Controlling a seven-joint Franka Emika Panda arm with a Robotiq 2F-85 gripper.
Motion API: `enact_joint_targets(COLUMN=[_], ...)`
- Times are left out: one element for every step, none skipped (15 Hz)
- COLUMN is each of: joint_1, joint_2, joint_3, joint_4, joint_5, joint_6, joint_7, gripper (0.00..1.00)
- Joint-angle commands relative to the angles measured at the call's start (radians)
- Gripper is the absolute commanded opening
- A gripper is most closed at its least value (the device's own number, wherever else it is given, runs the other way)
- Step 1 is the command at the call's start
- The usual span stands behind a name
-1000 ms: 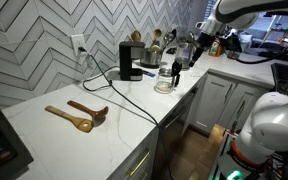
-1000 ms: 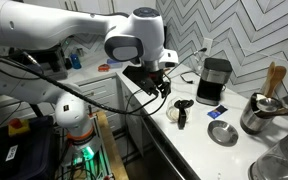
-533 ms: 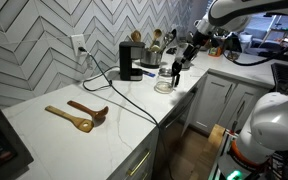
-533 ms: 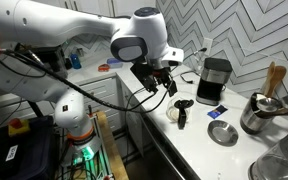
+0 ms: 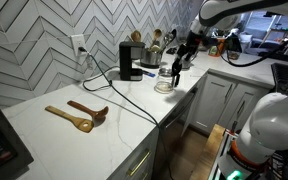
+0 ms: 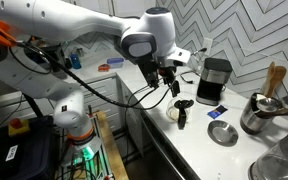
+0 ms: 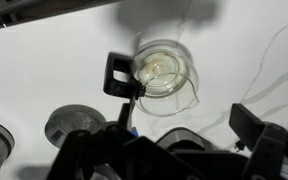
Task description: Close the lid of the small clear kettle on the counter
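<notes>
The small clear kettle [image 5: 165,78] stands on the white counter [image 5: 104,130] and also shows in an exterior view [image 6: 181,109]. In the wrist view I look down into the kettle [image 7: 166,80]. Its mouth is uncovered. A dark piece at its left edge [image 7: 117,74] is the handle with the lid raised over it; I cannot tell them apart. My gripper [image 5: 181,59] hangs open and empty just above the kettle, touching nothing [image 6: 170,86]. In the wrist view the gripper [image 7: 174,135] has its jaws wide apart just short of the kettle.
A black coffee machine [image 5: 130,62] stands behind the kettle, with a cable trailing across the counter. Wooden spoons [image 5: 79,115] lie farther along the counter. A silver round dish [image 6: 222,133] and a metal pot of utensils [image 6: 260,112] stand beyond the kettle. The counter's front edge is close by.
My gripper has moved in toward the kettle, staying open. The kettle has not moved.
</notes>
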Motion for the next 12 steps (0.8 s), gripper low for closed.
enact_joint_targets(joint_1=[-0.029, -0.031, -0.032, -0.033, -0.032, -0.03, -0.032, -0.032, -0.035, -0.037, -0.038, -0.037], joint_2=[0.079, 0.098, 0.113, 0.131, 0.144, 0.163, 0.177, 0.193, 0.204, 0.215, 0.222, 0.221], joint_3=[0.018, 0.019, 0.019, 0.019, 0.019, 0.014, 0.016, 0.014, 0.016, 0.018, 0.019, 0.021], joint_4=[0.075, 0.094, 0.107, 0.124, 0.136, 0.15, 0.157, 0.165, 0.17, 0.177, 0.183, 0.191], joint_5=[0.025, 0.023, 0.022, 0.019, 0.023, 0.035, 0.031, 0.036, 0.032, 0.032, 0.034, 0.038], joint_6=[-0.063, -0.073, -0.08, -0.089, -0.092, -0.097, -0.091, -0.093, -0.087, -0.087, -0.086, -0.092], joint_7=[0.028, 0.03, 0.029, 0.025, 0.022, 0.018, 0.019, 0.013, 0.015, 0.018, 0.018, 0.017], gripper=[1.0, 1.0, 1.0, 1.0, 1.0, 1.0, 1.0, 1.0, 1.0, 1.0, 1.0, 1.0])
